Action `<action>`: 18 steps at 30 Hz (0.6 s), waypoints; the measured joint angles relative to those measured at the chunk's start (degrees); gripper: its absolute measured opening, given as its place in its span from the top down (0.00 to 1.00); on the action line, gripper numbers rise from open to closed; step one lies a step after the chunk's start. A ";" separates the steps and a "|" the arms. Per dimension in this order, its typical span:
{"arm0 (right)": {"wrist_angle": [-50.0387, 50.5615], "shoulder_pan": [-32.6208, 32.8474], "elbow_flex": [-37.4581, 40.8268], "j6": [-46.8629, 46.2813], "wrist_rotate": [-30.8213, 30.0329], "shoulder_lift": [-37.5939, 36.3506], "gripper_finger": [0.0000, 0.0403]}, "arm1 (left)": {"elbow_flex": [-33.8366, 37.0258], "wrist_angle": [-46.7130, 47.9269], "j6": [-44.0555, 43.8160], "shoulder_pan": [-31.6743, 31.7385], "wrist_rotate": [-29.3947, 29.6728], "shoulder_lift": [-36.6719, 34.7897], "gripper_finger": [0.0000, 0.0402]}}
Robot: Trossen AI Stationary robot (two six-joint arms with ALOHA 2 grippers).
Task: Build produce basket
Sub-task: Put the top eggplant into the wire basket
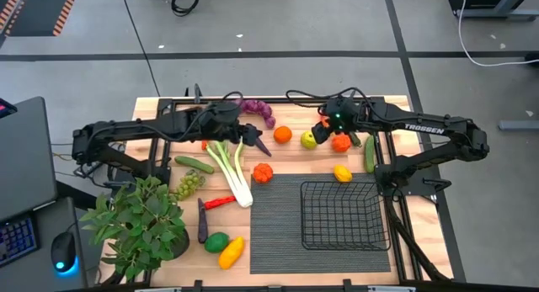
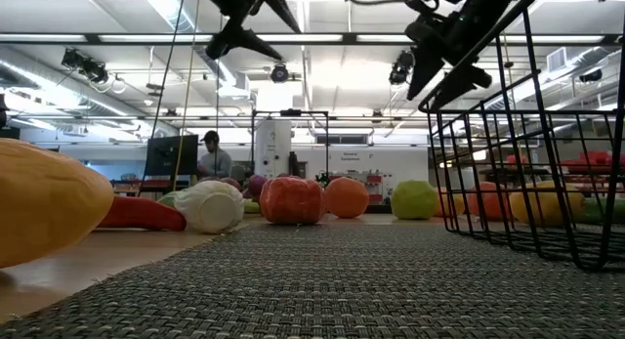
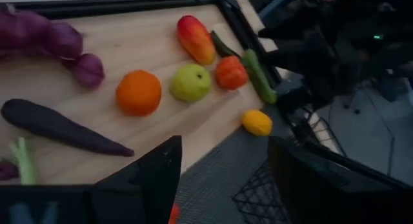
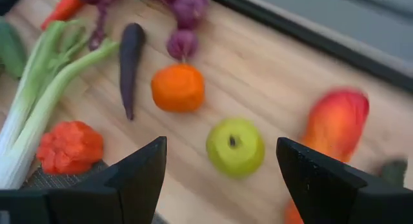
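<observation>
While both arms hang above the far half of the light wooden table [image 1: 278, 170], the task is, as I judge it, hardly begun. The small rectangular black wire-mesh basket [image 1: 344, 215] stands on the right part of the dark ribbed mat [image 1: 278, 220] and it looks empty. All the toy produce lies outside it on the table: the long white and green leek [image 1: 230, 168], the dark purple eggplant [image 1: 259, 143], the purple onions [image 1: 259, 112], the green cucumber [image 1: 194, 164], the round orange [image 1: 282, 134], the yellow-green apple [image 1: 308, 140], the small yellow lemon [image 1: 342, 173] and several others near the leafy potted plant [image 1: 139, 220]. So every piece must still go into the basket.

The right gripper [image 4: 222, 169] is above the back right corner of the table, over the yellow-green apple, which the right wrist view shows between its two dark fingers [image 4: 139, 169] but lower, on the wood. The jaws stand wide apart, hold nothing and touch nothing. It seems to prepare a descent on this apple.

The left gripper [image 3: 222, 175] is above the leek and the eggplant, near the back centre. Its jaws also stand apart and are empty, and I cannot say which piece it aims at
</observation>
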State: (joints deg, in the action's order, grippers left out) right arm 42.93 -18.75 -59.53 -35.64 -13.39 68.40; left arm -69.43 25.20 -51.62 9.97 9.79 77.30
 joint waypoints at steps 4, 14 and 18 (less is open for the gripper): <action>0.45 0.64 0.41 -7.06 -0.67 0.00 0.26 | -0.04 0.45 4.02 1.61 -2.64 0.62 0.41; 4.57 0.25 0.51 -15.83 5.84 0.00 0.26 | 0.02 4.85 11.67 4.66 -13.94 10.91 0.40; 8.69 1.22 0.52 -19.02 8.65 0.00 0.26 | 0.07 5.21 18.39 4.51 -20.26 15.31 0.39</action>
State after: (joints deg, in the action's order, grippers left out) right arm 51.62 -17.53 -59.01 -54.66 -4.74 68.40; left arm -69.36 30.41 -33.23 14.48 -10.47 92.61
